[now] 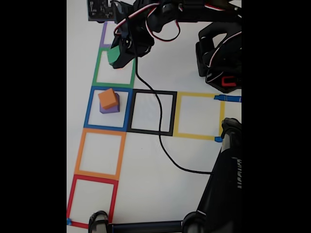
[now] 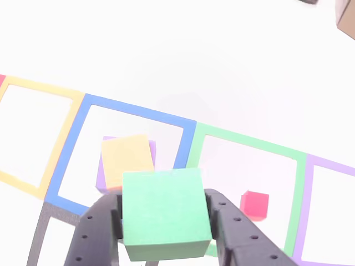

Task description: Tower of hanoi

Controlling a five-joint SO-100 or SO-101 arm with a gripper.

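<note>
My gripper (image 1: 116, 59) is shut on the green cube (image 1: 114, 55) and holds it in the air over the green tape square (image 1: 97, 65). In the other view the green cube (image 2: 165, 213) sits between my two black fingers (image 2: 94, 233). The orange cube (image 1: 108, 98) rests on the purple cube (image 1: 110, 108) inside the blue tape square (image 1: 89, 109); in the other view the orange cube (image 2: 126, 157) looks pale above the purple cube (image 2: 102, 176). The small red cube (image 2: 255, 204) lies inside the green tape square (image 2: 297, 194), just right of my gripper (image 2: 165, 224).
Tape squares run down the left of the fixed view: purple (image 1: 104, 39), green, blue, orange (image 1: 80, 150), red (image 1: 72, 196). Black (image 1: 172, 114) and yellow (image 1: 219, 116) squares extend right. A black cable (image 1: 160, 141) crosses the black square. The arm's base (image 1: 218, 58) and a black stand (image 1: 223, 189) stand at the right.
</note>
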